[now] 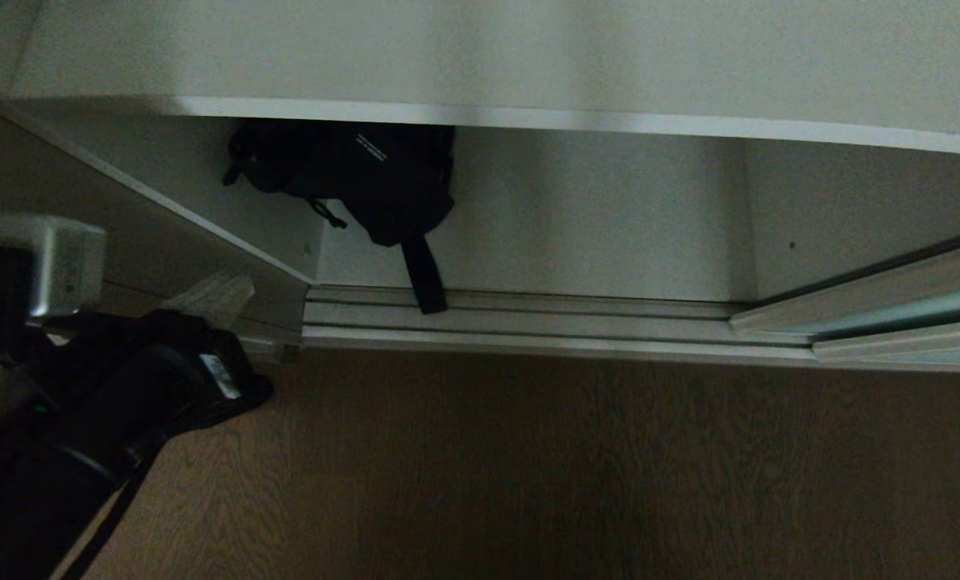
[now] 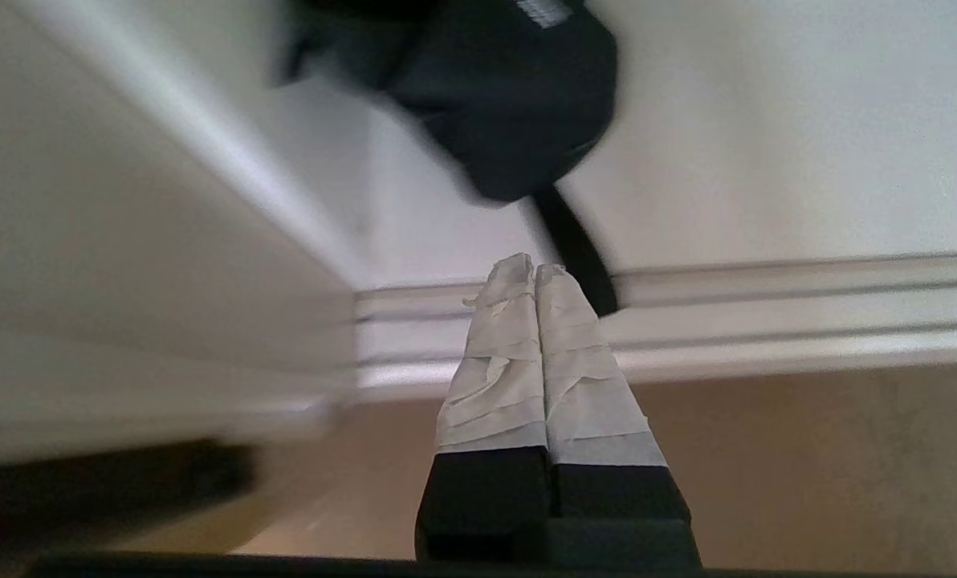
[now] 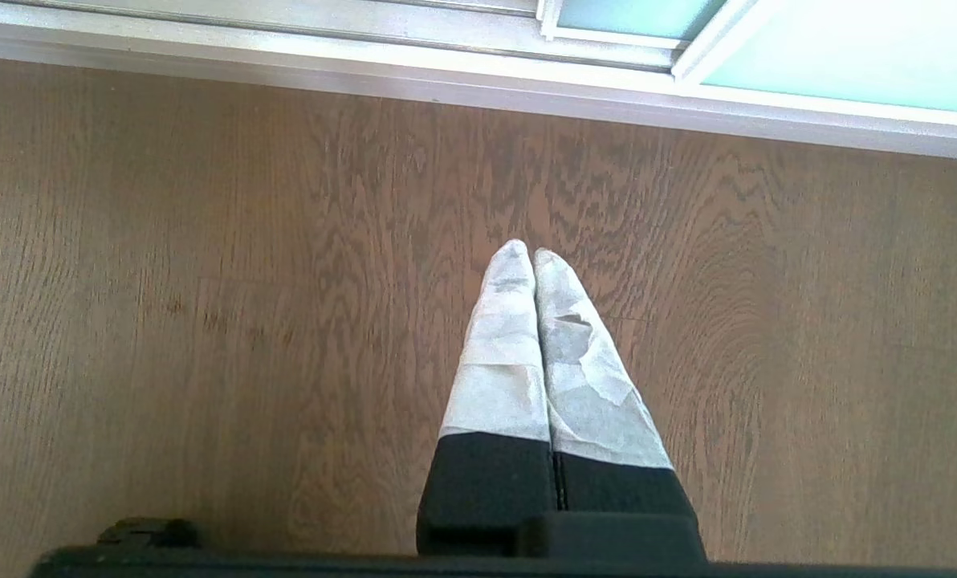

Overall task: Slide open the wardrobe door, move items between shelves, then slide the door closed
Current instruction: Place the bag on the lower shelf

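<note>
Nearest my head camera, at its lower left, sits the bulk of my left arm (image 1: 101, 387), dark and blurred, with a pale grey block on it. The wrist views show me the pincers best: the left gripper (image 2: 535, 273) has its taped fingers (image 2: 498, 353) pressed together on nothing, their tips in line with the ribbed floor track (image 1: 528, 318); the right gripper (image 3: 524, 250) is likewise closed and empty, hanging over the wooden floor (image 3: 205, 281). The black strappy bundle (image 1: 367, 181) lies on the wardrobe's bottom board (image 1: 568, 234), near its left wall and tucked under the front edge of the shelf (image 1: 528, 64) above; one strap (image 1: 424, 278) trails forward over the board's front edge onto the track. A small white label on the bundle carries writing I cannot read. The sliding wardrobe door (image 1: 915, 314) stands at the right end of the track, its aqua glass much plainer from the right wrist. Between the left pincer and the bundle, I see the bottom board and the strap.
</note>
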{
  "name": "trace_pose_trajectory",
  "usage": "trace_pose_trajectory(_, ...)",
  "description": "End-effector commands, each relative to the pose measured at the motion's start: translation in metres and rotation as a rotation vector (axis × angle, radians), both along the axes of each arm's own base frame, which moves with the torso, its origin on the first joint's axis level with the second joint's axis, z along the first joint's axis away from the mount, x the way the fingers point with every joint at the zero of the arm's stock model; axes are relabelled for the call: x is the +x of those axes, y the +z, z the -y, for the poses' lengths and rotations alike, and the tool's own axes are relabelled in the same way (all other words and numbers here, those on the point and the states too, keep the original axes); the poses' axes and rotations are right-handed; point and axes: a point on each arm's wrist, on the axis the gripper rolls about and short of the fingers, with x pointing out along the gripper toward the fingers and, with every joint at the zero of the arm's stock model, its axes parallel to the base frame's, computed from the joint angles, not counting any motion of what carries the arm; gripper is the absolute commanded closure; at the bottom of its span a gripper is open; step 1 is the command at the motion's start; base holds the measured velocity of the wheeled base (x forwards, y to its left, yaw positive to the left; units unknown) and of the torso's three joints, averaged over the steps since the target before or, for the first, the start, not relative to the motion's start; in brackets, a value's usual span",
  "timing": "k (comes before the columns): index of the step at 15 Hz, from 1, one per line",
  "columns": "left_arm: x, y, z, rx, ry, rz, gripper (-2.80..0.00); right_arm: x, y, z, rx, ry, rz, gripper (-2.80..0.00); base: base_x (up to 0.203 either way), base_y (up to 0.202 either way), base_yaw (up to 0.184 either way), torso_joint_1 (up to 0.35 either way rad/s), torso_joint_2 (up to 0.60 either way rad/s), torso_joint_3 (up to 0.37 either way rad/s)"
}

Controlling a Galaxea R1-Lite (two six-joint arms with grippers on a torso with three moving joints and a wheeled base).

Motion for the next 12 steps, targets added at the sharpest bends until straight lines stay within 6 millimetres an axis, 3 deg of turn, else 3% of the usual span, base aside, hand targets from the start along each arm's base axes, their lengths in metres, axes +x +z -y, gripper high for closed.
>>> trace_pose_trajectory(1, -0.034, 0.012, -0.028, -0.030, 0.087, 0.037, 0.00, 0.000, 0.000, 0.000, 0.000, -0.001, 0.002, 0.00, 0.000, 0.000, 0.000, 0.000, 0.00, 0.000)
trace_pose_trajectory(5, -0.058, 0.010, -0.052, -0.048, 0.298, 0.004, 0.00, 0.000, 0.000, 0.000, 0.000, 0.001, 0.002, 0.00, 0.000, 0.000, 0.000, 0.000, 0.00, 0.000)
trace_pose_trajectory(9, -0.106, 0.008, -0.081, -0.082, 0.477, 0.085, 0.00, 0.000, 0.000, 0.000, 0.000, 0.001, 0.002, 0.00, 0.000, 0.000, 0.000, 0.000, 0.00, 0.000)
trace_pose_trajectory(12, -0.138, -0.013, -0.091, -0.073, 0.560, 0.152, 0.00, 0.000, 0.000, 0.000, 0.000, -0.001, 0.002, 0.00, 0.000, 0.000, 0.000, 0.000, 0.00, 0.000)
